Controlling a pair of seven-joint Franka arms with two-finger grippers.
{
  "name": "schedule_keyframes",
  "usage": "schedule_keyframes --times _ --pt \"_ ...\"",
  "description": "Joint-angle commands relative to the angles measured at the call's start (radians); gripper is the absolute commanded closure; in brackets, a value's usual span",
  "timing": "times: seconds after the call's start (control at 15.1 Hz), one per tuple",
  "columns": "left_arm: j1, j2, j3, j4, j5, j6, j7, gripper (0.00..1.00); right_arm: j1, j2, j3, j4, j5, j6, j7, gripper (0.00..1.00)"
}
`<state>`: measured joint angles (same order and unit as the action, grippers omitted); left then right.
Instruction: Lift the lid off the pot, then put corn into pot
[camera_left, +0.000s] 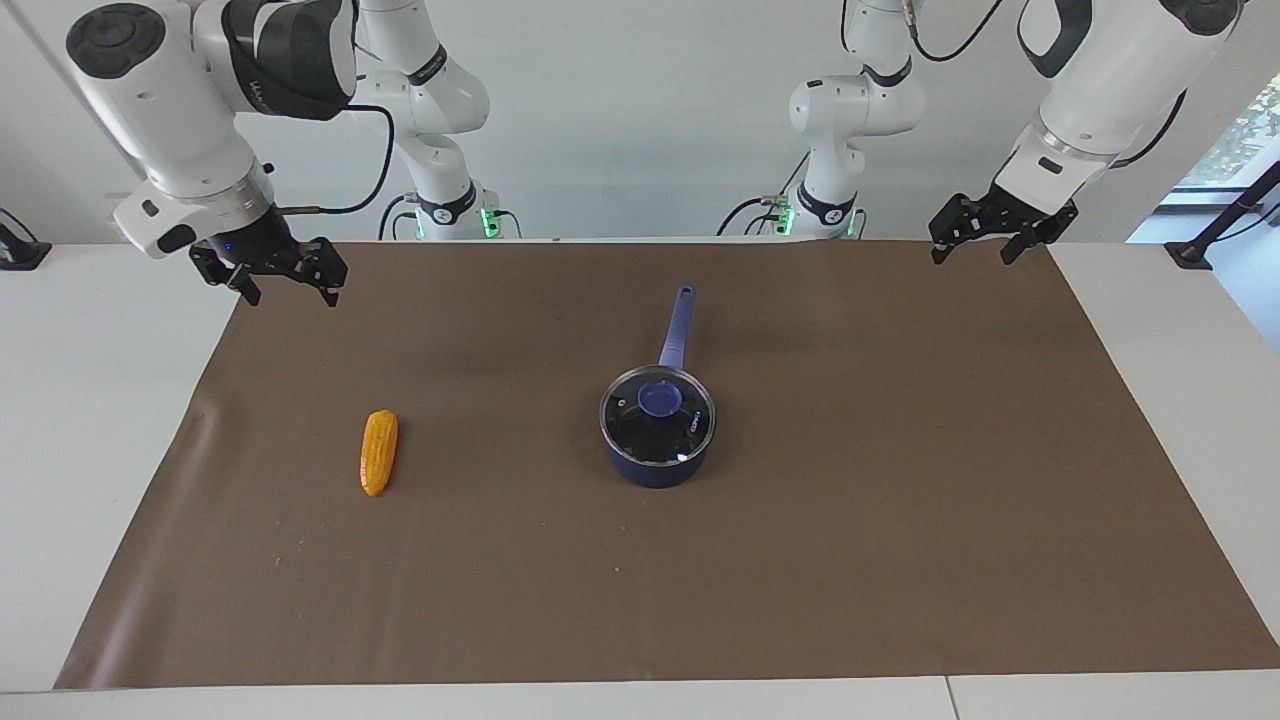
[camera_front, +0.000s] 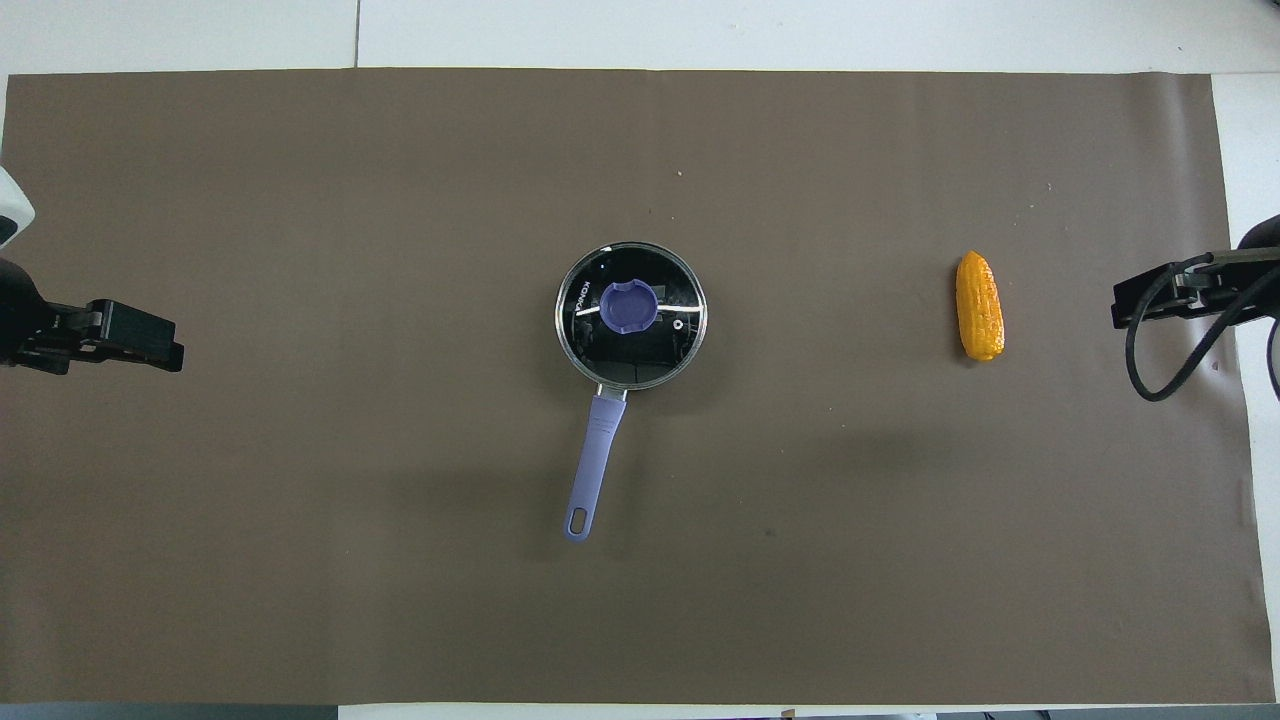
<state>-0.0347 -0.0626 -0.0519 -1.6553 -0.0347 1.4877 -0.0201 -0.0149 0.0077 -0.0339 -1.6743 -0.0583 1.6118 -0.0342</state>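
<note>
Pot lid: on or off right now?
On. The lid sits flat on the pot, rim covering the opening, knob up.

Overhead, both arms are cut off by the picture's edges.

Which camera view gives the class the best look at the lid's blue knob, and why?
The overhead view: it looks nearly straight down on the knob, showing its round outline centred on the glass lid, which sits closed on the pot. The facing view shows the knob slantwise and smaller, though it reveals that the knob stands above the glass.
</note>
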Motion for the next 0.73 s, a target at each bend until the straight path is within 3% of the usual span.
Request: schedule_keyframes --times 0.0,0.4,0.66 --pt "-0.01 0.001 0.009 0.006 -0.014 -0.003 -0.015 0.0 -0.011 -0.014 0.005 -0.008 0.011 0.0 -0.035 0.0" --pt "-0.013 -0.008 0.004 -0.015 -0.014 0.008 -0.014 0.0 -0.005 -0.015 0.005 -0.011 0.011 -0.001 -0.024 0.0" --pt "-0.111 0.006 0.003 -0.011 -0.016 0.075 -0.145 0.0 -0.002 -0.021 0.006 -0.062 0.012 0.097 -0.021 0.0"
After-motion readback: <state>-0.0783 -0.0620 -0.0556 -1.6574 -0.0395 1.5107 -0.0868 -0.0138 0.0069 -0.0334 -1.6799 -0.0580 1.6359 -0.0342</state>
